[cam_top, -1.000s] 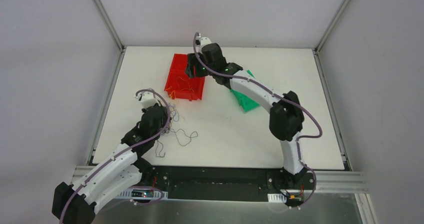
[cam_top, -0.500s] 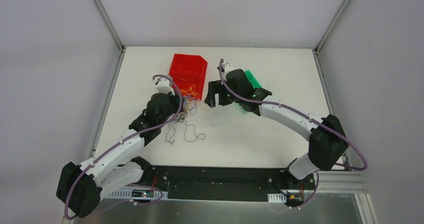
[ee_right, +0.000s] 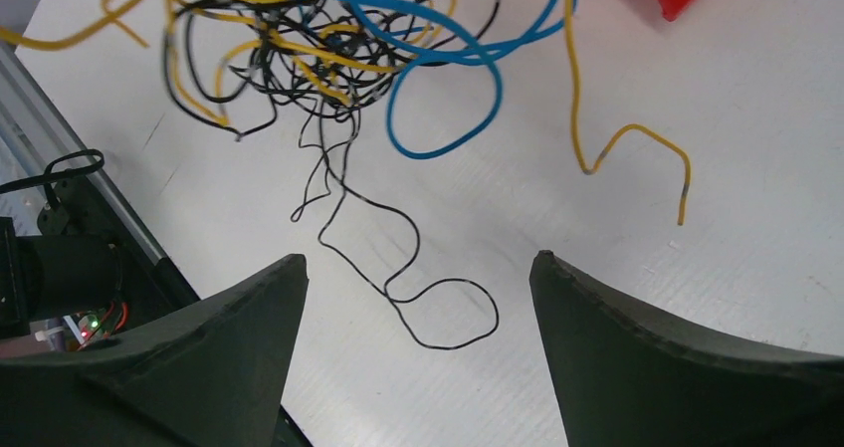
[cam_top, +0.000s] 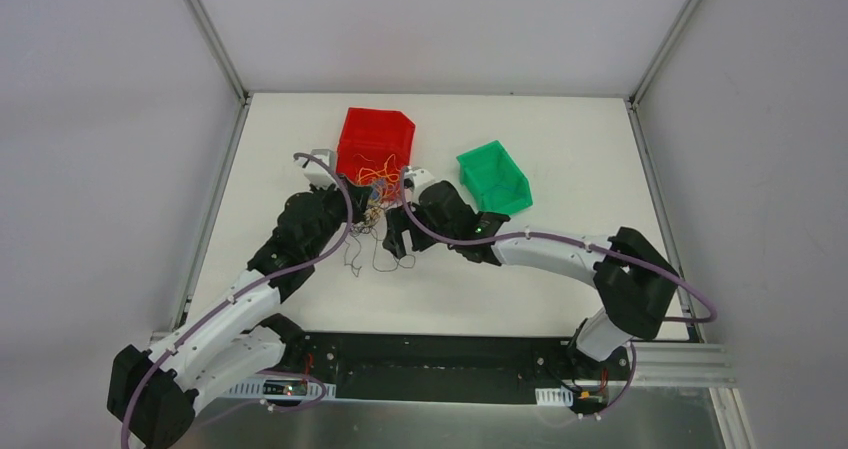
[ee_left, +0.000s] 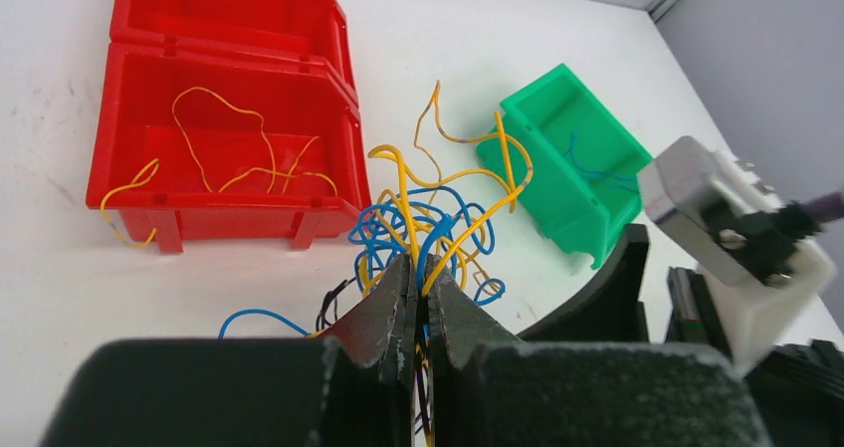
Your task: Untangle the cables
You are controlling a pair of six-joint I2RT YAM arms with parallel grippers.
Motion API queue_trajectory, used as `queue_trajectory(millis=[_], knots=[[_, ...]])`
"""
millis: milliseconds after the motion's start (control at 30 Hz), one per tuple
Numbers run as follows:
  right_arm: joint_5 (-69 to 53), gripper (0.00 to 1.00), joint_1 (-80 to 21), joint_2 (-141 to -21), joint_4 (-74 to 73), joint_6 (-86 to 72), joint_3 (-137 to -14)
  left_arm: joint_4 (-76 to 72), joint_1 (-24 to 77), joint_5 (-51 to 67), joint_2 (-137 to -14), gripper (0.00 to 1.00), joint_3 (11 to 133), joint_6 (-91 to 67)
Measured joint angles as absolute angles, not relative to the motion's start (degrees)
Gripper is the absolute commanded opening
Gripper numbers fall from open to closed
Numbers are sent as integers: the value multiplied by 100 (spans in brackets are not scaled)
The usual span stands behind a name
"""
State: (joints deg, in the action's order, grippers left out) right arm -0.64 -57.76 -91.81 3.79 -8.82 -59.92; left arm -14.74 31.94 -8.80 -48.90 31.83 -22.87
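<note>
red bin [ee_left: 219,213] holds a few loose yellow strands, one hanging over its front wall; green bin [ee_left: 577,218] holds a thin blue one; white surface [cam_top: 560,139], grey walls [cam_top: 420,19] on an aluminium frame; cables [ee_left: 428,218] are a loopy yellow/blue/black clump just in front of the red bin, pinched in the closed left fingers [ee_left: 393,298], dark strands trailing onto the surface; right fingers [ee_right: 249,318] spread wide beside the clump, holding nothing

Left pincer [ee_left: 420,268] clamped tight, right pincer [ee_right: 418,263] spread wide
</note>
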Motion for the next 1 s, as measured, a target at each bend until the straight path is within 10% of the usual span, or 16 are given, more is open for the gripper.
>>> queue_trajectory(millis=[267,500,1000], knots=[[-235,69,-5732,-9642,742,-888,-5911,-1769,3194,-902,-4405,0,2873,-2320],[-390,1,-5822,-10073,698,-838,-6016,-1820,3194,-1275,-4047,0,2652,-2403],[1330,0,-4582,-8890,202,-2056,-5717,-296,3221,-4657,-2998,0,2580,-3844]])
